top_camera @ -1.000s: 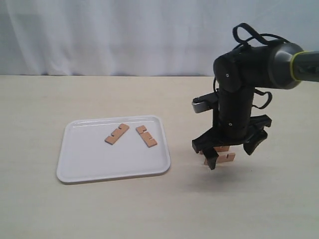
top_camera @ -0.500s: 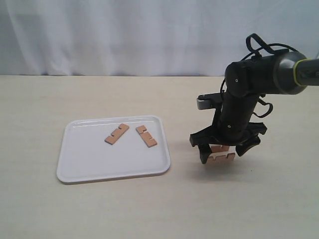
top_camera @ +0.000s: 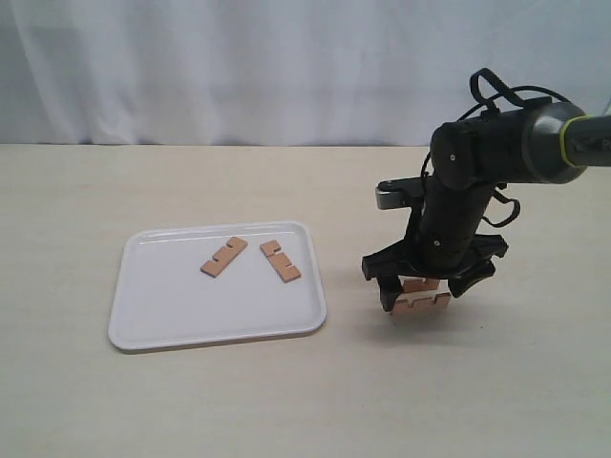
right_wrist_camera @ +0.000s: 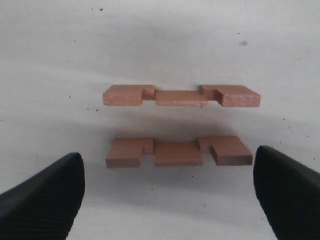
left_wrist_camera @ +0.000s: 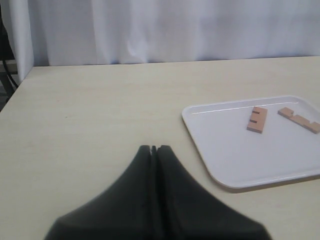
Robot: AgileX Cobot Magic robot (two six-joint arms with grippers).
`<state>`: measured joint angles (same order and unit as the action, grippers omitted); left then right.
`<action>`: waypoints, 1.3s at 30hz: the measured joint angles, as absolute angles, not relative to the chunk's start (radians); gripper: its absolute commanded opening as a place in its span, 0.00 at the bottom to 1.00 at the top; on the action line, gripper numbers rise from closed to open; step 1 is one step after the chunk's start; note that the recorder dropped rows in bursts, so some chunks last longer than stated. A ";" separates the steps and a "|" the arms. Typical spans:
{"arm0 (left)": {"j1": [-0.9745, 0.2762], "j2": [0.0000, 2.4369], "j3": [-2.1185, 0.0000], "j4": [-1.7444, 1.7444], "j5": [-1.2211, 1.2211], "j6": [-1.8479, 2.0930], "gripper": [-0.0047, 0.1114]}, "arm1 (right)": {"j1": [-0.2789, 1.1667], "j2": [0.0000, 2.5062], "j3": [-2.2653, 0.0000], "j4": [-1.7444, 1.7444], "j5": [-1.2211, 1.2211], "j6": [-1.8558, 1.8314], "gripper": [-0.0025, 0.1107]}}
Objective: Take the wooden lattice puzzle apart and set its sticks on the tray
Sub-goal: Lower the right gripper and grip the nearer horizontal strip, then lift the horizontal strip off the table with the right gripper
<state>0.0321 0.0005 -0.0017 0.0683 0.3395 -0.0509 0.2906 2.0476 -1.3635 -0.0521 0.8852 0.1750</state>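
No interlocked lattice puzzle shows; its sticks lie apart. Two notched reddish-brown sticks (top_camera: 223, 256) (top_camera: 280, 260) rest on the white tray (top_camera: 172, 315) at the left. Two more sticks (top_camera: 424, 302) (top_camera: 420, 284) lie side by side on the table, parallel and apart. My right gripper (top_camera: 425, 294) hangs open just over them, pointing down. In the right wrist view the near stick (right_wrist_camera: 178, 152) and the far stick (right_wrist_camera: 181, 95) lie between its spread fingers (right_wrist_camera: 45, 195), untouched. My left gripper (left_wrist_camera: 154, 149) is shut and empty, well above bare table beside the tray (left_wrist_camera: 235, 160).
A white curtain (top_camera: 239, 67) closes off the back of the beige table (top_camera: 286, 401). The left arm is out of the exterior view. In the left wrist view the tray carries its two sticks (left_wrist_camera: 257, 119) (left_wrist_camera: 300, 119).
My right gripper has turned and sunk lower around the two loose sticks on the table. The sticks and the tray have not moved.
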 measured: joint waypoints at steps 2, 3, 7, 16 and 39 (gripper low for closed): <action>0.032 0.000 -0.002 0.068 0.339 -0.051 0.04 | 0.291 2.048 -1.351 -0.057 0.868 0.175 0.78; 0.032 0.000 -0.002 0.068 0.339 -0.051 0.04 | 0.291 2.048 -1.344 -0.056 0.860 0.175 0.78; 0.032 0.000 -0.002 0.068 0.339 -0.051 0.04 | 0.291 2.048 -1.312 -0.056 0.826 0.175 0.78; 0.032 0.000 -0.002 0.068 0.339 -0.051 0.04 | 0.291 2.048 -1.302 -0.056 0.801 0.177 0.78; 0.032 0.000 -0.002 0.068 0.339 -0.051 0.04 | 0.291 2.048 -1.302 -0.059 0.811 0.177 0.21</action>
